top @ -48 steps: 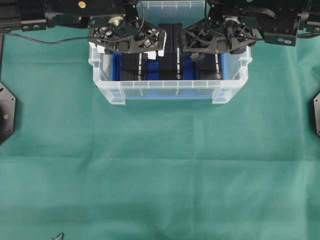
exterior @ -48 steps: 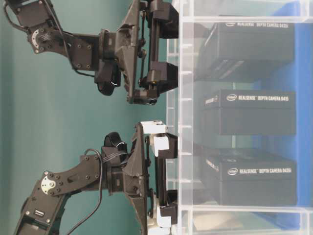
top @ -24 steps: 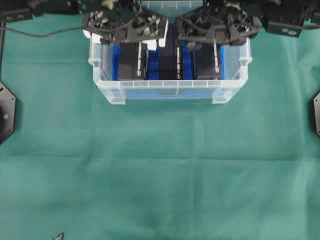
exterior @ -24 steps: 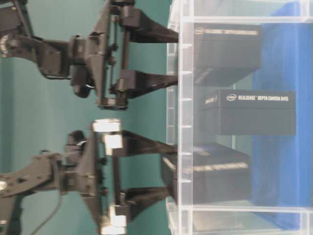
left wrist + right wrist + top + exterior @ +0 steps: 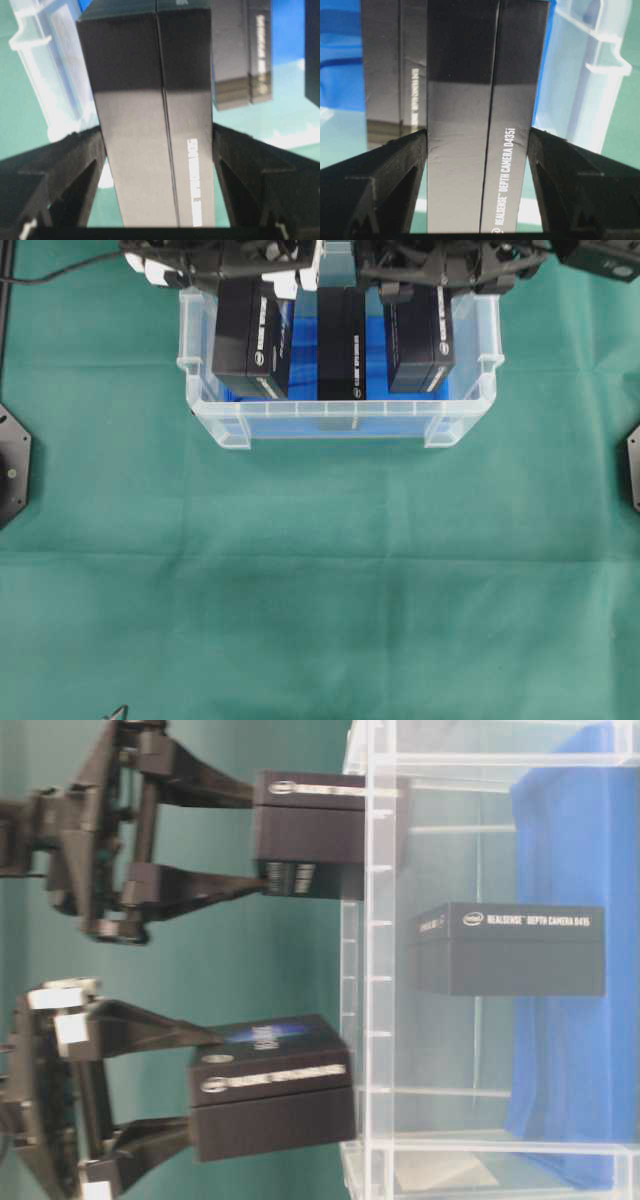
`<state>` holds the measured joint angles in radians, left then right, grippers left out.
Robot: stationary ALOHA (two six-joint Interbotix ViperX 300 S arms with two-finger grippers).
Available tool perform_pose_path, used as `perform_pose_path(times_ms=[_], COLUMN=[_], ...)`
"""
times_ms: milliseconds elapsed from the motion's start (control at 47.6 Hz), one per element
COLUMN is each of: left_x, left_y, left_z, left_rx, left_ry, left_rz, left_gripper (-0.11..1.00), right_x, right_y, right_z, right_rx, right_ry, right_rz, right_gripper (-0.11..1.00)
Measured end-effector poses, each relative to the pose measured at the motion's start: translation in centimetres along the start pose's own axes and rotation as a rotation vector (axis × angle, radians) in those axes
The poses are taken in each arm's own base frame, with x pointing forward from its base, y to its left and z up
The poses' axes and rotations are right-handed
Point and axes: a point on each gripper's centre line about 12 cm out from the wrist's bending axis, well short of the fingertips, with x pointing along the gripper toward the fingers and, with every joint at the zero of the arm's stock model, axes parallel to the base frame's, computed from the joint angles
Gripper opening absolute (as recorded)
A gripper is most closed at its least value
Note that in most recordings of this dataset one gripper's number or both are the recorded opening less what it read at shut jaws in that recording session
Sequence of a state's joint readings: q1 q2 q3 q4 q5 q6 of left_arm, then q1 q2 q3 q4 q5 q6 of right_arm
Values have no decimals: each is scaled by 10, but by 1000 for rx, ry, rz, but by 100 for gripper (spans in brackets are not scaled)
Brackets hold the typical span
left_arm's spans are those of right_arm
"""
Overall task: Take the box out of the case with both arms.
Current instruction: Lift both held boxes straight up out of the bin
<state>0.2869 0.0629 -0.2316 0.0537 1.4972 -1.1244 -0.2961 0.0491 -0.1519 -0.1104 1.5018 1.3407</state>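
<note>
1. The left gripper [image 5: 157,165] is clamped on a black box [image 5: 252,338], lifted above the case [image 5: 340,422].
2. The right gripper [image 5: 477,170] grips another black box [image 5: 420,338], also raised.
3. A third box [image 5: 341,345] remains inside the case on the green table [image 5: 320,570].

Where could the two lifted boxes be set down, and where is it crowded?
Free: the green cloth in front of the case, between the black mounts at the left and right edges. Crowded: the case itself, where the middle box sits and both grippers hold boxes above it.
</note>
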Motion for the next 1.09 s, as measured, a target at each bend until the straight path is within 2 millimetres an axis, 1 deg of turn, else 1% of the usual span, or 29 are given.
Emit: perform_pose_path(times_ms=[126, 399, 484, 568, 757, 841, 1093], left_x=[-20, -61, -68, -75, -85, -86, -86], left_y=[-4, -5, -7, -10, -15, -17, -17], left_z=[-2, -5, -3, -4, -6, -7, -7], left_rx=[18, 31, 28, 37, 58, 68, 67], left_ry=[-5, -6, -7, -3, 5, 6, 7], left_rz=[-15, -26, -29, -25, -16, -14, -11], left_gripper=[63, 63, 63, 63, 63, 63, 63], right_x=[-20, -74, -88, -95, -102, -105, -105], right_y=[0, -1, -1, 1, 6, 6, 7], right_z=[1, 3, 3, 2, 0, -1, -4], right_rx=[3, 9, 11, 11, 6, 4, -7], right_ry=[0, -39, -45, -47, -42, -42, -40], right_rz=[-5, 24, 43, 49, 42, 42, 42], right_gripper=[65, 65, 65, 65, 65, 65, 65])
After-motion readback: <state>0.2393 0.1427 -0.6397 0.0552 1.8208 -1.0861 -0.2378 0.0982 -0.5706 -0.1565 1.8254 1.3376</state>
